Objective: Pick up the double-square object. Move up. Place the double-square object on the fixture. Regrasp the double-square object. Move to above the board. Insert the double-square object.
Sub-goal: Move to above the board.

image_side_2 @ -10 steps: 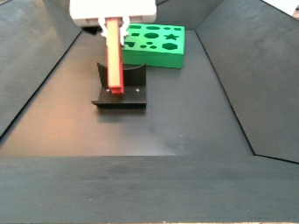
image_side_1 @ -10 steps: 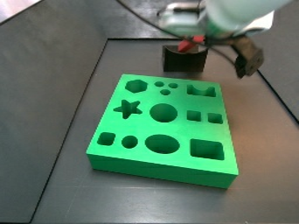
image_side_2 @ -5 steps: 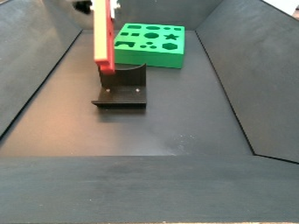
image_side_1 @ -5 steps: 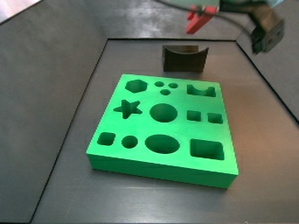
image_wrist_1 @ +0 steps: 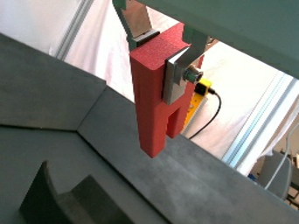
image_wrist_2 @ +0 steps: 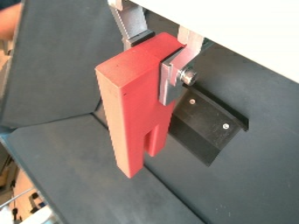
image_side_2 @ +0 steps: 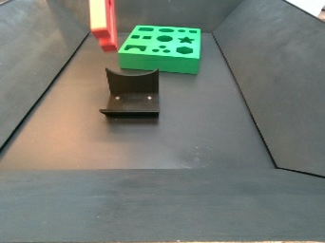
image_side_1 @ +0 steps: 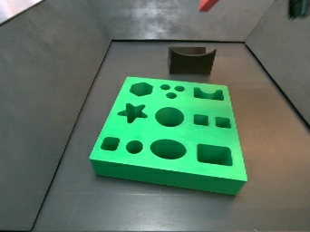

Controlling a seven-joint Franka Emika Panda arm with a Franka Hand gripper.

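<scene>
The double-square object (image_wrist_1: pixel 155 96) is a red block with two prongs at its free end. My gripper (image_wrist_1: pixel 163 52) is shut on its upper part in both wrist views, fingers (image_wrist_2: pixel 176 66) pressed on its two faces. It hangs high above the fixture (image_side_2: pixel 132 95), a dark block with a curved dip, which stands empty. In the side views only the red piece's lower end (image_side_2: pixel 103 24) and tip (image_side_1: pixel 208 4) show at the frame's top edge; the gripper itself is out of frame there. The green board (image_side_1: pixel 169 127) with its cut-outs lies flat on the floor beside the fixture (image_side_1: pixel 190 60).
Dark sloping walls (image_side_2: pixel 38 85) enclose the black floor on all sides. A black cable (image_wrist_1: pixel 205 96) shows beyond the wall in a wrist view.
The gripper has risen with the red piece, from just over the fixture to the top edge of the side views. The fixture and board have not moved.
</scene>
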